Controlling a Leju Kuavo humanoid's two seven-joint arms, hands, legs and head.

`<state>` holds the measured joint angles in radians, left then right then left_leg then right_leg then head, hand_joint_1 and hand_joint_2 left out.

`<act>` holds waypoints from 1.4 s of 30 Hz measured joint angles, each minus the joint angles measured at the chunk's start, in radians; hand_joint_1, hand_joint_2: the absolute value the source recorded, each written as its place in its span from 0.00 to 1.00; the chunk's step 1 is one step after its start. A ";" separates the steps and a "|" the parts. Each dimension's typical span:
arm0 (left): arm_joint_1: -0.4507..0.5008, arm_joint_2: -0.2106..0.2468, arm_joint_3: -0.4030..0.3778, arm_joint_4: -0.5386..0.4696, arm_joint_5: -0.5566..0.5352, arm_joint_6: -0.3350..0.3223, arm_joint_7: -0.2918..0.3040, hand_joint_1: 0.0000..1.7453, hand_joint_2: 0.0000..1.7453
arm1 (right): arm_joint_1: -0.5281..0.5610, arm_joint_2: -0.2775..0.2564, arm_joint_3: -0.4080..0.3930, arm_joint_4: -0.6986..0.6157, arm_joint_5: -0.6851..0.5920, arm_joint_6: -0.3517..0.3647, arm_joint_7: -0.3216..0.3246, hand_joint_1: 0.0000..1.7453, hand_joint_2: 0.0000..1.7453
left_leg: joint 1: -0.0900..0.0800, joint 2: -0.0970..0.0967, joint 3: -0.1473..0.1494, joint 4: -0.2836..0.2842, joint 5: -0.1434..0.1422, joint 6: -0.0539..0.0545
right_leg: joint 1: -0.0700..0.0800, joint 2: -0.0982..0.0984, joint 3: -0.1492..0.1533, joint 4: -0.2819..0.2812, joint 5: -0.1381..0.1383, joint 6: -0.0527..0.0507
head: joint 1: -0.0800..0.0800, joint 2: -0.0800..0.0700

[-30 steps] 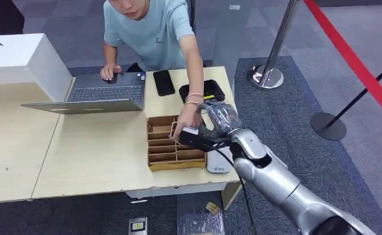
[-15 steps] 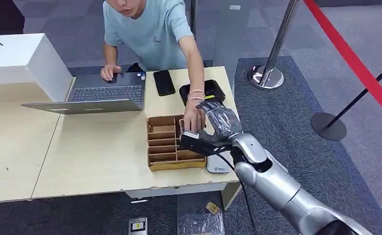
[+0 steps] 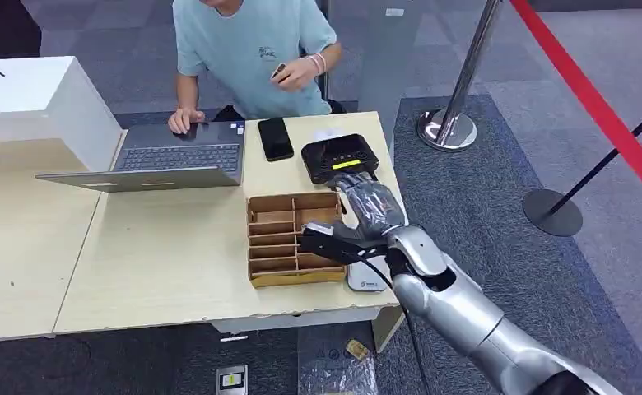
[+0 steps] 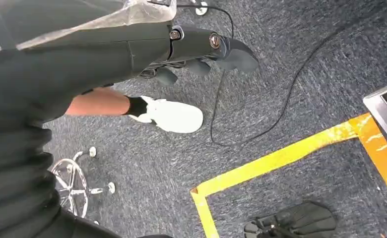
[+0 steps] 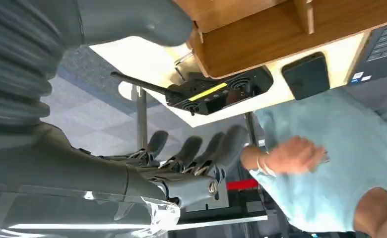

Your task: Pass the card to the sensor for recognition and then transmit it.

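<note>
Grey carpet runs under you and round a pale wooden table [image 3: 161, 255], with a strip of yellow floor tape [image 4: 281, 158] showing in the left wrist view. Your left hand [image 4: 201, 52] hangs down there over the carpet, fingers held out open and empty, well away from the work.

Nearest on the table is the brown cardboard tray [image 3: 289, 239], and your right hand [image 3: 367, 210] hovers at its far corner. Its fingers [image 5: 196, 148] are spread with nothing between them and the thumb — it holds no card. Just beside the tray's near corner lies a small white device [image 3: 367, 276].

Beyond the right hand sits the black sensor [image 3: 340, 156] with its yellow strip, then a phone [image 3: 275, 137] and a laptop [image 3: 178, 156].

What has just changed is at the person [image 3: 252, 49]: a second ago their arm reached down into the tray right against your hand; now it has drawn back to their chest, and that hand [image 3: 297, 72] seems to hold something small and dark. Whether that is the card [image 3: 278, 72] you cannot tell for sure, but no card shows in the tray or at the sensor.

Judging from this, the handover looks done — the card seems to have left you. If so, the cycle is near its end, and you would next lift the right hand clear of the tray. Mind the tray's wall as you go, since your fingers hang close over it.
</note>
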<state>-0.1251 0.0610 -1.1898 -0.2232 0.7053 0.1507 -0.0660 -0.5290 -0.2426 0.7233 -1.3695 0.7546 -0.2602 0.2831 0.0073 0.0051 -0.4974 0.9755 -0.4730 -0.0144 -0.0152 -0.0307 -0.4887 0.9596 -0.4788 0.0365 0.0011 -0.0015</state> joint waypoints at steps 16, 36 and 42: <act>0.000 -0.003 0.000 0.000 -0.008 0.000 -0.001 0.00 1.00 | 0.000 0.032 0.006 0.075 -0.039 -0.018 -0.021 0.36 1.00 | 0.000 0.000 0.000 0.000 0.000 0.000 | 0.000 0.000 0.000 0.000 0.000 0.000 | 0.000 0.000; -0.001 -0.008 0.000 0.000 -0.011 0.000 0.000 0.00 1.00 | -0.039 0.067 0.006 0.201 -0.103 -0.019 -0.054 0.45 1.00 | 0.000 0.000 0.000 0.000 0.000 0.000 | 0.000 0.000 0.000 0.000 0.000 0.000 | 0.000 0.000; -0.001 -0.009 0.000 0.000 -0.008 0.000 0.008 0.00 1.00 | -0.052 0.085 0.007 0.242 -0.105 -0.012 -0.060 0.38 1.00 | 0.000 0.000 0.000 0.000 0.000 0.000 | 0.000 0.000 0.000 0.000 0.000 0.000 | 0.000 0.000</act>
<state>-0.1260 0.0523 -1.1898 -0.2235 0.6973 0.1507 -0.0584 -0.5807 -0.1575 0.7301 -1.1280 0.6493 -0.2720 0.2232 0.0073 0.0050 -0.4974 0.9755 -0.4730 -0.0144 -0.0152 -0.0307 -0.4885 0.9597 -0.4788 0.0365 0.0011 -0.0015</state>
